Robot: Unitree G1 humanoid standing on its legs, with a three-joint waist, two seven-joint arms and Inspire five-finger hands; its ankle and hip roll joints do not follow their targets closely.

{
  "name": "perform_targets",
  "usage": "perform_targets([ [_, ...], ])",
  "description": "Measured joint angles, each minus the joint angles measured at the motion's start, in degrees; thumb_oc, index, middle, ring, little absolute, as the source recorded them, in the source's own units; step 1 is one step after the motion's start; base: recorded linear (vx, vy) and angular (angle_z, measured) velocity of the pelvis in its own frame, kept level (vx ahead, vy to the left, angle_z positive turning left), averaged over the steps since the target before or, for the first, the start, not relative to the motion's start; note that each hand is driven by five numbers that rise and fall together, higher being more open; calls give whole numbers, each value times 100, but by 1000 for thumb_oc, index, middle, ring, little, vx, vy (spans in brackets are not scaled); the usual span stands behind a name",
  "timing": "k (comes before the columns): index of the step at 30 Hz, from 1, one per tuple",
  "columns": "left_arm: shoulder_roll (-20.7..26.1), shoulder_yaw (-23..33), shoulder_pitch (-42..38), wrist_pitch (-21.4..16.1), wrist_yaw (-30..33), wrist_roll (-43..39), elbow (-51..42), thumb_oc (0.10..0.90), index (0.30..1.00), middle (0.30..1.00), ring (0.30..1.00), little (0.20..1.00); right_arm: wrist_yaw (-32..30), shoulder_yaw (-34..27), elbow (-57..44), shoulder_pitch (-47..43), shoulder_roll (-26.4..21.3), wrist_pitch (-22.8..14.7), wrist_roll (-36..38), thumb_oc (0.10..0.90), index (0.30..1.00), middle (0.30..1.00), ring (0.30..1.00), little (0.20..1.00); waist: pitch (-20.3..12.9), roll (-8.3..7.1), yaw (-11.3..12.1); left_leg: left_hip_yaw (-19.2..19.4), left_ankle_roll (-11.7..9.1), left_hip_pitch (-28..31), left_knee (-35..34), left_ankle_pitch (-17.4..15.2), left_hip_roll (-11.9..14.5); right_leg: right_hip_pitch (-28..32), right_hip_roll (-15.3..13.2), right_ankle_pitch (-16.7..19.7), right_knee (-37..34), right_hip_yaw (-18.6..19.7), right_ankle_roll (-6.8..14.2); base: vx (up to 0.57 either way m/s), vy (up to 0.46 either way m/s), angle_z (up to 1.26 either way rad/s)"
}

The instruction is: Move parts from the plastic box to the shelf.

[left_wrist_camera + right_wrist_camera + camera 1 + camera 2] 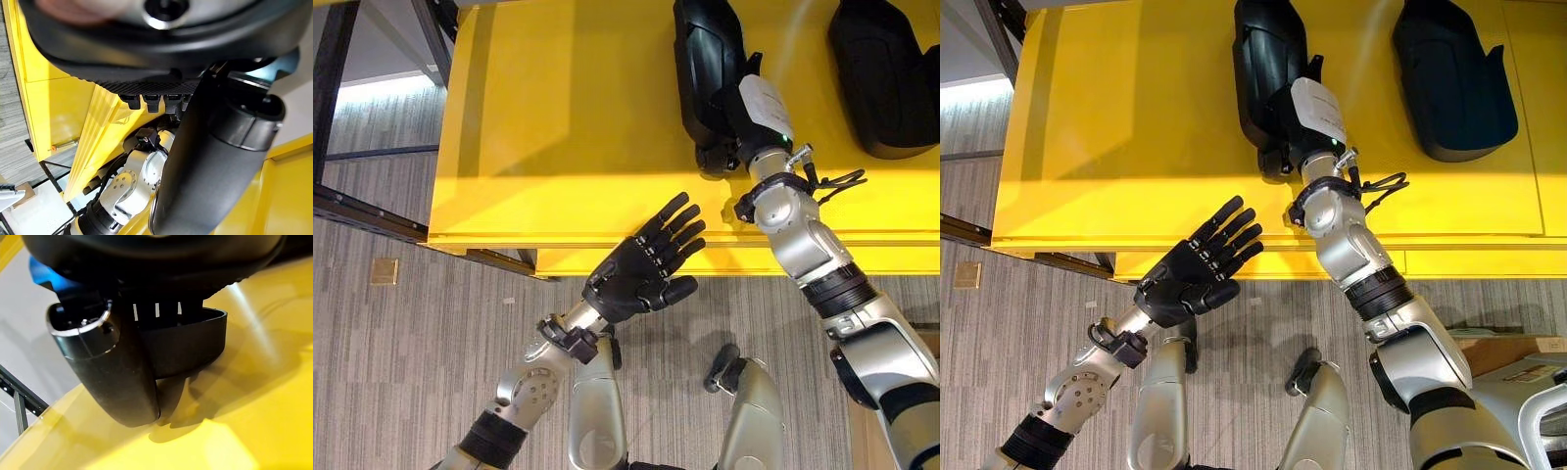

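A long black moulded part (705,49) lies on the yellow shelf (558,117). My right hand (759,108), with a white cover on its back, holds the part's near end. The right wrist view shows the thumb (112,377) pressed against the part's wall (195,342), with the fingers on the other side. A second black part (886,69) rests on the shelf further right, apart from the first. My left hand (636,269) hovers just off the shelf's front edge with straight, spread fingers and holds nothing.
A dark metal frame (333,98) stands to the left of the shelf over grey plank floor. A cardboard box (1518,352) shows at the lower right. The left half of the shelf top is bare yellow surface.
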Motion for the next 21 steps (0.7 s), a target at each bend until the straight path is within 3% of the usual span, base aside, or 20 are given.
perform_targets([
  [10,-6,-5,3,-27,-9,0,0,900,1000,1000,1000,1000,189,35,-356,180,93,319,-65,400,300,300,300,300,0,-1,-7,14,0,104,-14,-4,9,90,13,1,-24,-7,1,0,0,0],
  [11,-6,-9,11,-27,-9,0,0,900,1000,1000,1000,1000,190,40,-459,241,95,373,44,506,448,448,448,448,-1,-2,-15,13,1,104,-14,-6,10,95,17,0,-28,-6,1,0,0,0],
  [12,-7,-11,10,-27,-9,0,0,900,1000,1000,1000,1000,190,51,-515,270,98,375,152,580,553,553,553,553,-1,-2,-21,13,0,104,-14,-8,12,98,20,0,-32,-5,0,0,0,0],
  [13,-7,-12,8,-28,-9,0,0,900,1000,1000,1000,1000,190,60,-574,304,100,351,322,900,1000,1000,1000,1000,-1,-3,-28,13,0,105,-19,-10,18,101,27,0,-33,-1,0,0,0,0],
  [17,-19,-90,2,-42,-9,1,0,900,1000,1000,1000,1000,232,82,-581,380,264,225,922,900,1000,1000,1000,1000,-6,-11,-38,12,-1,111,5,-11,32,110,33,2,-23,5,-3,0,0,0],
  [21,-14,-104,16,-13,-32,0,0,900,1000,1000,1000,1000,358,35,-590,414,296,231,939,900,1000,1000,1000,1000,-7,-15,-38,15,0,145,-3,-11,31,150,36,10,-44,4,4,0,0,0],
])
